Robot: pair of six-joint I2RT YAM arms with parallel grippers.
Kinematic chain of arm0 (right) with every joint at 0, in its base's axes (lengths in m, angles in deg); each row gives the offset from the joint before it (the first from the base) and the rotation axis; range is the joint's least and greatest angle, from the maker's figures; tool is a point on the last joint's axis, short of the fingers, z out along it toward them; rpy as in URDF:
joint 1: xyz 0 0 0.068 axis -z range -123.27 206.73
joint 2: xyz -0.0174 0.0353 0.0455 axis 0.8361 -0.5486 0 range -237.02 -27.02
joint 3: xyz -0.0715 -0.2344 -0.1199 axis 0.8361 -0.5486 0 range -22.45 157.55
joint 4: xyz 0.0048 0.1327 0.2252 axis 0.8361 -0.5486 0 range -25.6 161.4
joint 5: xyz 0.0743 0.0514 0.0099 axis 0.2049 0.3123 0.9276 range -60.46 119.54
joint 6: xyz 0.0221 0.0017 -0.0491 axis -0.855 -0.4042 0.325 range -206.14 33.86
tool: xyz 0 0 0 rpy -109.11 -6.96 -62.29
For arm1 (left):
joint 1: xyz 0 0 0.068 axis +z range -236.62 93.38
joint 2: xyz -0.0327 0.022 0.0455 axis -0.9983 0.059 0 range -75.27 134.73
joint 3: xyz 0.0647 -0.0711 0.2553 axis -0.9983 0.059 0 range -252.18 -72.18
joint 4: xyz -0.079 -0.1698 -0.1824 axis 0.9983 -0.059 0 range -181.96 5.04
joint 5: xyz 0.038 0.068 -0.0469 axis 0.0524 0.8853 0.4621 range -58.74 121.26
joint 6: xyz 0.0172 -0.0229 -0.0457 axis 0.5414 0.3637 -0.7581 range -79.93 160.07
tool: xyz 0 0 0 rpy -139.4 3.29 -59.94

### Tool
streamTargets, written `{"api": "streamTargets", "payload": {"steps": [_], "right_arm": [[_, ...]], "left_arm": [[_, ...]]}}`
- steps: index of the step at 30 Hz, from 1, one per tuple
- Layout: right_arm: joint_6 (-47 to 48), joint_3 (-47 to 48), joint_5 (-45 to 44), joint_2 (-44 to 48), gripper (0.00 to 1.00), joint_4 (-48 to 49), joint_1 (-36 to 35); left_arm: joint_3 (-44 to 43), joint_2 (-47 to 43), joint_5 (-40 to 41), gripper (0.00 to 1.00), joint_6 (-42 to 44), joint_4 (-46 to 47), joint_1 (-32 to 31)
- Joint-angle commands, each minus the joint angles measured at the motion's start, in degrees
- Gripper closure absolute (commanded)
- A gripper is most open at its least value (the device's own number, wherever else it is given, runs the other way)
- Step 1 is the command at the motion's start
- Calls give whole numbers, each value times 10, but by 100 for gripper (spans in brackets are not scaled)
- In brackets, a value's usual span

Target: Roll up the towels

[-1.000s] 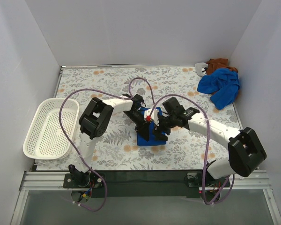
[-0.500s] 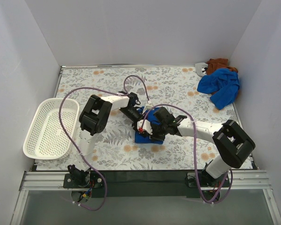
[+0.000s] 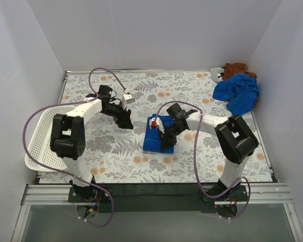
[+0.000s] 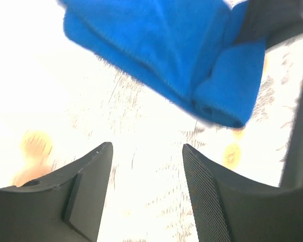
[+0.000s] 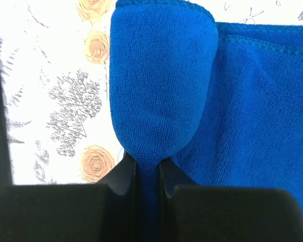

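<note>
A folded blue towel lies on the flowered tabletop near the middle. My right gripper is shut on a raised fold of it; in the right wrist view the blue towel bulges out from between the pinched fingers. My left gripper hovers to the left of the towel, apart from it, open with nothing between its fingers. In the left wrist view the towel shows ahead of the left gripper, one rolled corner toward me.
A crumpled blue towel and a brown towel are heaped at the back right corner. A white mesh basket sits at the left edge. White walls close in the table on three sides.
My left gripper opened, let go of the towel and drew back to the left. My right gripper closed on the towel's fold and its arm came down.
</note>
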Motion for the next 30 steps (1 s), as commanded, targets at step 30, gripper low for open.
{"api": "streamTargets", "payload": {"steps": [30], "right_arm": [[71, 171, 201, -258, 99, -267, 97]], "left_arm": [[316, -207, 382, 45, 218, 416, -413]]}}
